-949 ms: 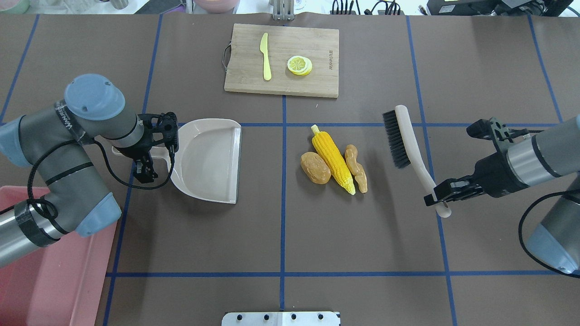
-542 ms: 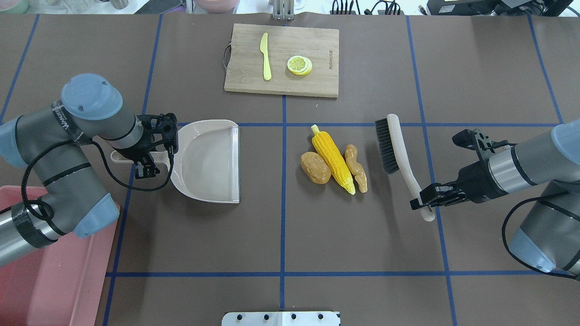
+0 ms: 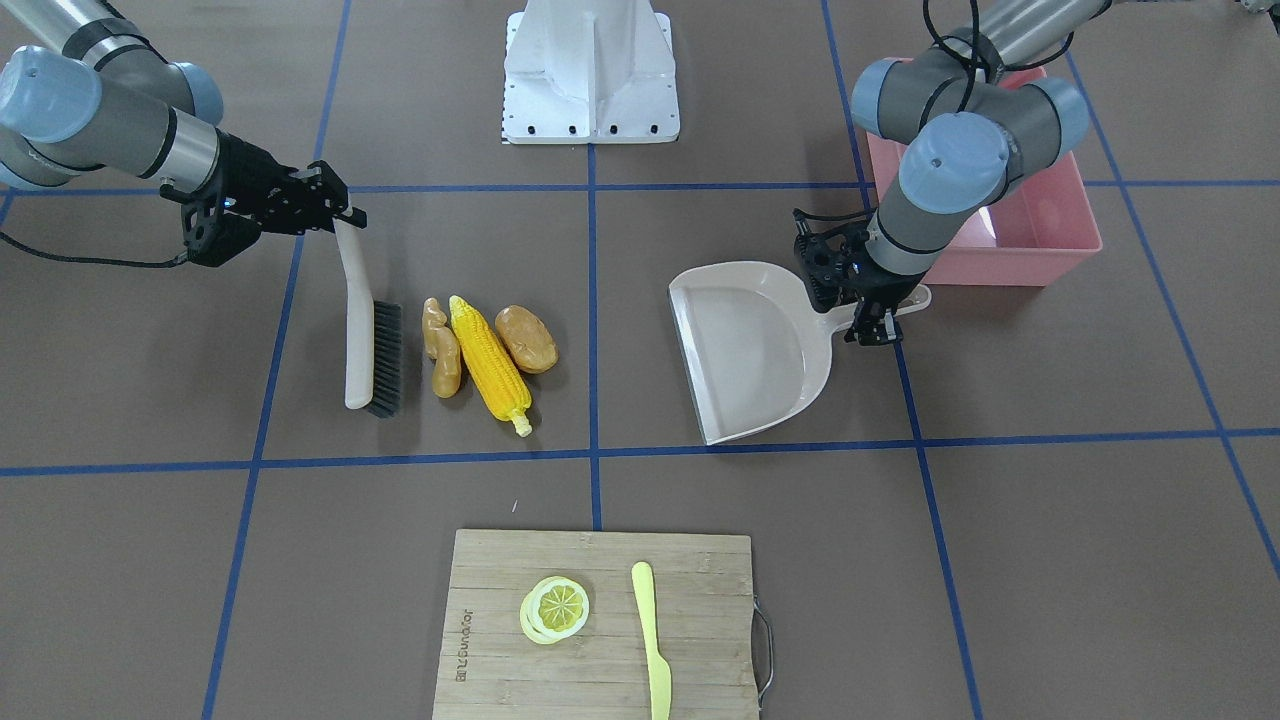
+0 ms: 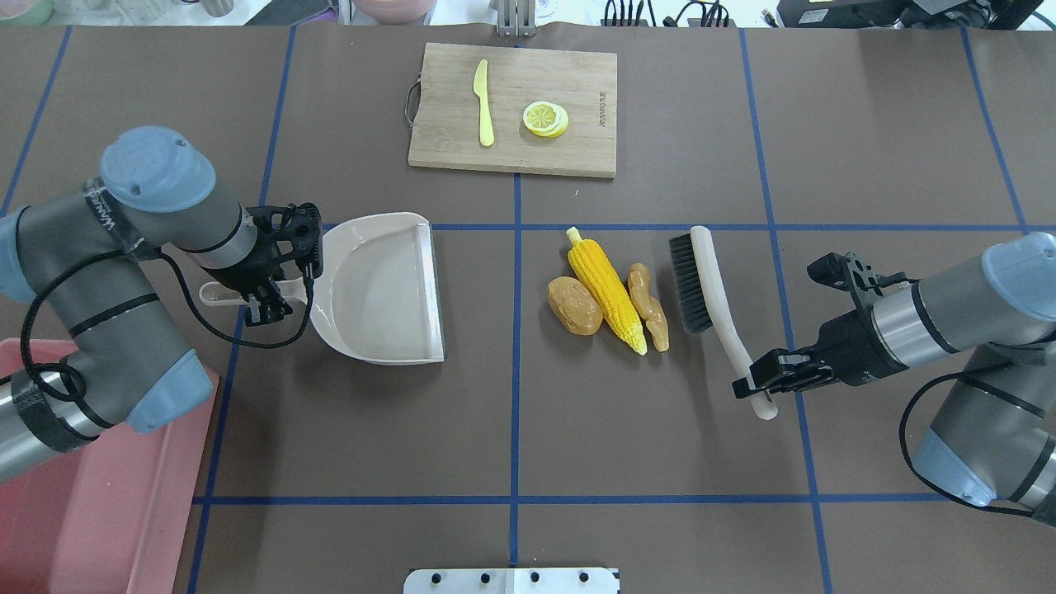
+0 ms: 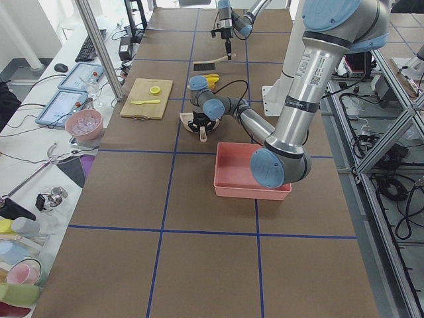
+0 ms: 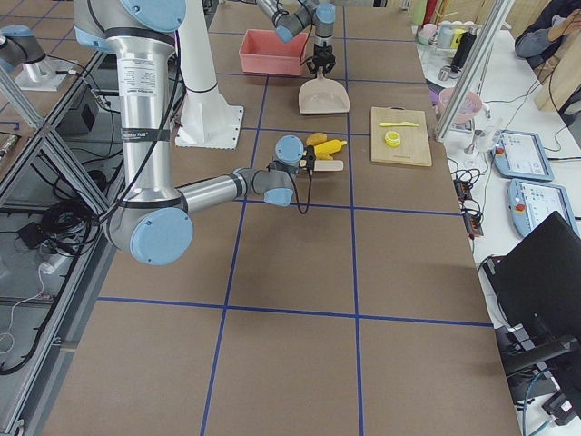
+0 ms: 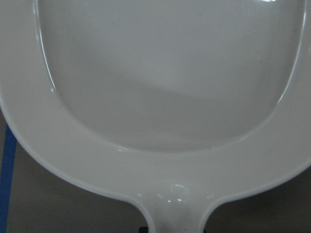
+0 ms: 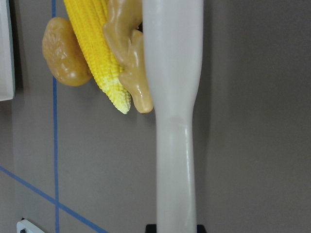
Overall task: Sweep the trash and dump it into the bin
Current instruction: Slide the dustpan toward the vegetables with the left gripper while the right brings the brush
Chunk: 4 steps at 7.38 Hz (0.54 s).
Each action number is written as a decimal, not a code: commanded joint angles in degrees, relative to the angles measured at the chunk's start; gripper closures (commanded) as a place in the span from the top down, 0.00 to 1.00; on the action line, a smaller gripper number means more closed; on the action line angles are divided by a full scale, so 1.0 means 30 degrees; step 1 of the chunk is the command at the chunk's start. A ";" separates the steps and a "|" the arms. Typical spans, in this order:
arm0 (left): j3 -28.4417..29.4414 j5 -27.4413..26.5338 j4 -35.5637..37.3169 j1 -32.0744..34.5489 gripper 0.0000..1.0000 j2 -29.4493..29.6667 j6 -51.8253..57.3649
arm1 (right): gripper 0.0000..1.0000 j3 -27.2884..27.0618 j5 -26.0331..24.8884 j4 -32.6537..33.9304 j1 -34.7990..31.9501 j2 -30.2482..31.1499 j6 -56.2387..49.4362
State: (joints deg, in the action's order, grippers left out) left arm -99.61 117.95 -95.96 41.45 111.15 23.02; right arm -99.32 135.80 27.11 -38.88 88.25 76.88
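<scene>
The corn cob [image 4: 605, 290], potato [image 4: 574, 306] and ginger root [image 4: 648, 307] lie together at the table's middle. My right gripper [image 4: 755, 381] is shut on the handle of a beige brush [image 4: 716, 305], whose black bristles stand just right of the ginger, nearly touching it. In the right wrist view the handle [image 8: 174, 97] runs up beside the ginger [image 8: 127, 53]. My left gripper [image 4: 262, 301] is shut on the handle of the empty beige dustpan [image 4: 379, 289], whose open edge faces the trash. The pink bin [image 4: 99, 511] sits at the near left under my left arm.
A wooden cutting board [image 4: 511, 107] at the far middle carries a yellow knife [image 4: 483, 103] and lemon slices [image 4: 545, 118]. The robot base [image 3: 590, 70] stands at the near edge. Blue tape lines cross the brown table.
My right gripper has carried the brush left and nearer, bringing the bristles close to the ginger. The dustpan has turned slightly in my left gripper. The trash has not moved.
</scene>
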 commanded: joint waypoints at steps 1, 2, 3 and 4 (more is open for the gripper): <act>-0.0106 -0.0028 0.1446 0.0099 0.00 0.1288 0.0001 | 0.00 0.0031 -0.0005 -0.0014 0.0156 -0.0295 0.0299; 0.0213 -0.0261 0.3198 0.0099 0.00 0.2778 0.0059 | 0.00 -0.0027 -0.0005 -0.0014 0.0156 -0.0295 0.0300; 0.0710 -0.0699 0.4318 0.0070 0.00 0.4011 0.0089 | 0.00 -0.0114 -0.0005 -0.0043 0.0156 -0.0295 0.0764; 0.1614 -0.0790 0.4329 0.0040 0.00 0.4951 0.0089 | 0.00 -0.0173 -0.0005 -0.0043 0.0185 -0.0295 0.0855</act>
State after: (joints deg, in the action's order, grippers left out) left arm -97.42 116.32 -84.91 41.66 121.97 23.24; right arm -99.60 135.79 27.01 -38.39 87.39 78.77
